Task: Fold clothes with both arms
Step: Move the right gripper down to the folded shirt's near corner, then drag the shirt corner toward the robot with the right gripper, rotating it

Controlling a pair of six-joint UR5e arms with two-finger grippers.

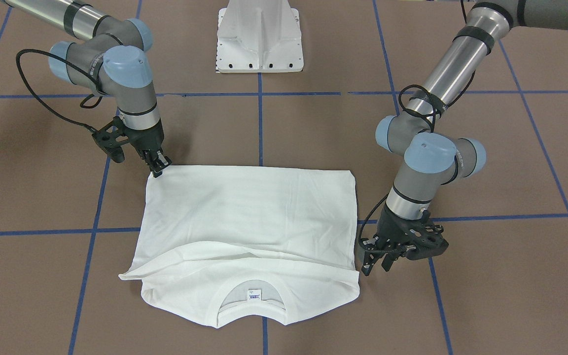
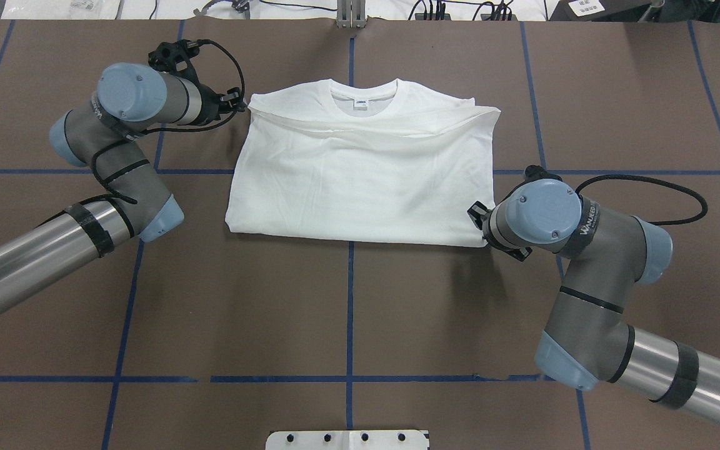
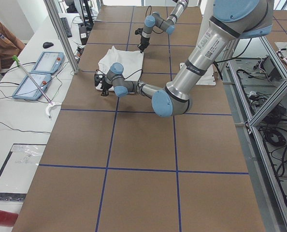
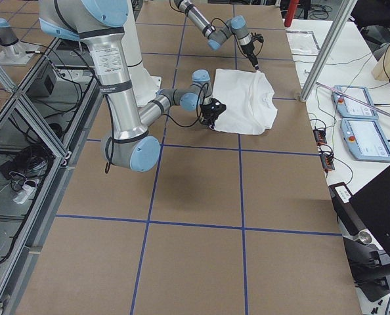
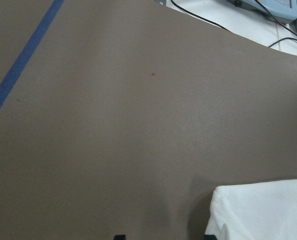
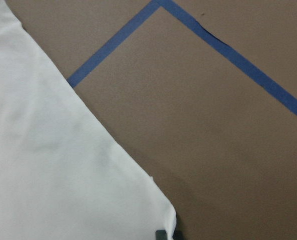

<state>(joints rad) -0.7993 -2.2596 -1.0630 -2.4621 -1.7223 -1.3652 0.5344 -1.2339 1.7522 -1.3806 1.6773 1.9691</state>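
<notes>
So, reading the clock from the robot's seat with 12 pointing away from it. Closest in, at 6, is the white pedestal (image 2: 347, 439) at the edge of the desk (image 2: 347, 312), then brown top crossed by blue tape lines (image 2: 350, 300).

Past that the white T-shirt (image 2: 360, 181) lies flat mid-desk. It's folded into a rough rectangle with no sleeves sticking out, plain side up, light wrinkles.

The right claw (image 1: 159, 167) is down at the shirt's 5 o'clock corner, tips touching the cloth. Can't tell if it's pinched together or slightly apart; the wrist cam just shows two dark tips at that corner, with cloth between them.

Further out, a raised fold (image 2: 366, 132) runs across the chest from 9 to 3. Its 2 o'clock end pokes out a bit past the side edge.

At 12 sits the ribbed round collar (image 1: 252, 311) with a small white neck label (image 1: 255, 295) inside. The label has a blue mark and tiny print, too small to read.

The left claw (image 1: 376, 266) hangs at the 11 o'clock corner, just beside the shoulder, fingers apart.

Only other writing is the white lettering (image 2: 587, 219) on the wrist of the right arm (image 2: 591, 275), and I can't make it out for sure.
</notes>
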